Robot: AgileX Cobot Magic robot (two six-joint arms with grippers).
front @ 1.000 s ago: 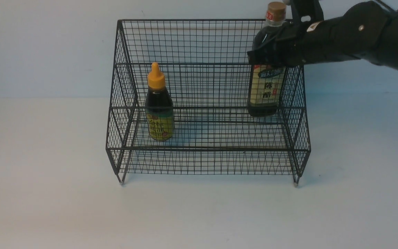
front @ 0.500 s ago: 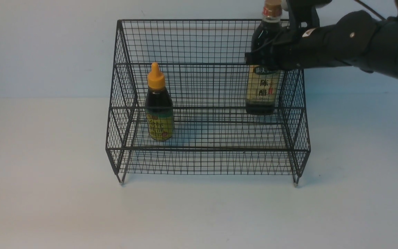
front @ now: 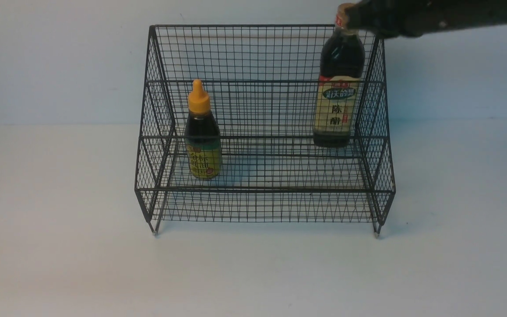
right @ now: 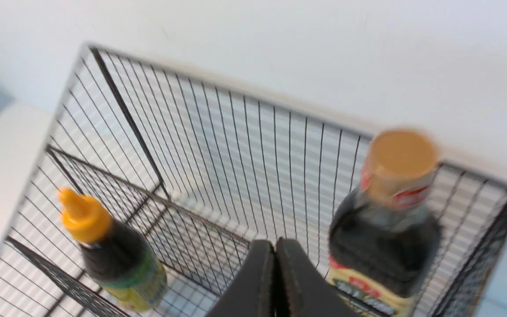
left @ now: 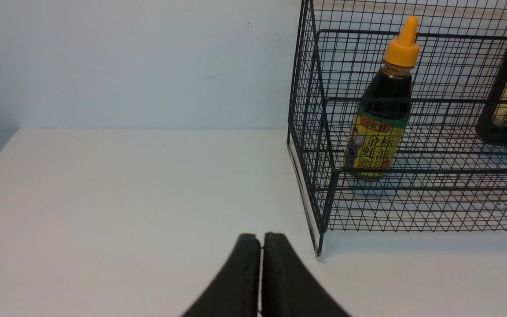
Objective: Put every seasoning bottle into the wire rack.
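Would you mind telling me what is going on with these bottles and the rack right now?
Both seasoning bottles stand upright in the wire rack: the small orange-capped bottle on the lower tier at the robot's left, the taller tan-capped bottle on the upper tier at its right. Neither is held. The right tool is shut and empty above the rack; the left tool is shut over the table.

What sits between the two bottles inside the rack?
Nothing but bare mesh of the wire rack between the orange-capped bottle and tan-capped bottle, front view.
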